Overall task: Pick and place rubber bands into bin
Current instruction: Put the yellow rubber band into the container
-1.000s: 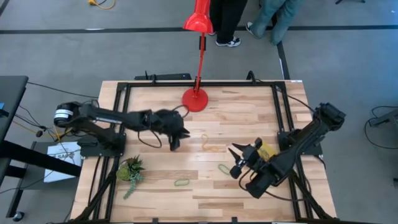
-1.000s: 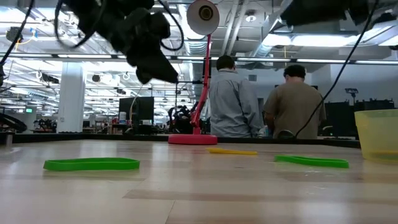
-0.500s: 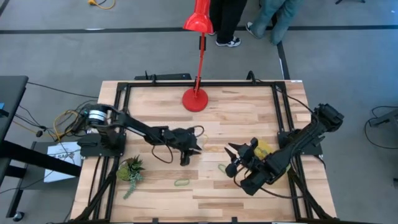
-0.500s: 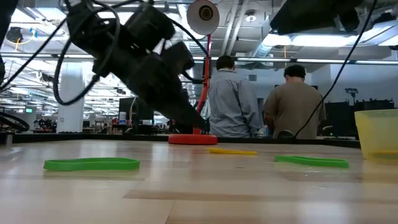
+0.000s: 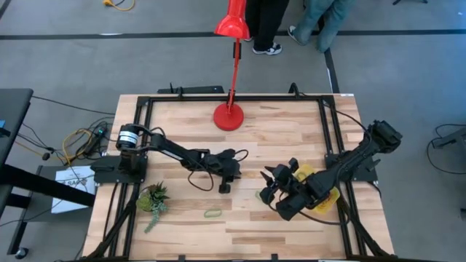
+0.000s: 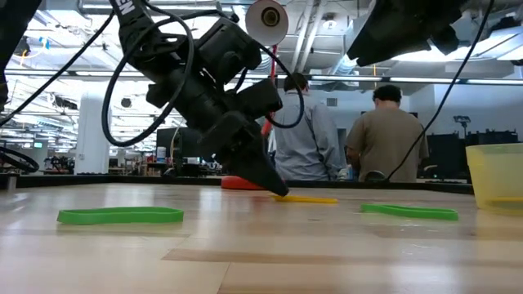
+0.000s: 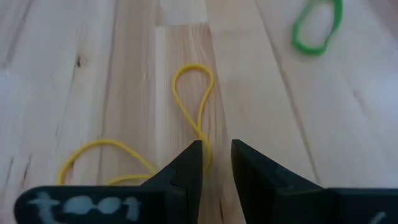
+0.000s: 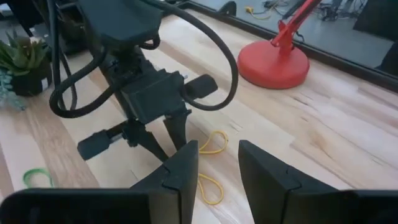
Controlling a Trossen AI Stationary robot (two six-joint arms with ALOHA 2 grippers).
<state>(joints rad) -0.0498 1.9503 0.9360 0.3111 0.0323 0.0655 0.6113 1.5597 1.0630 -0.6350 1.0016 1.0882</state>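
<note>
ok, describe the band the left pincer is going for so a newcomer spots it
Start at the red lamp base and come toward the table's middle, to the left pincer. At its tips lies the yellow rubber band, twisted into a figure-eight; the other loose bands are green.

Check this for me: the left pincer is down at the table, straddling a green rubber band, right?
Not quite: the band is yellow, not green. The left wrist view shows the left pincer down at the table, open, around its strand. The green band lies apart, untouched.
</note>
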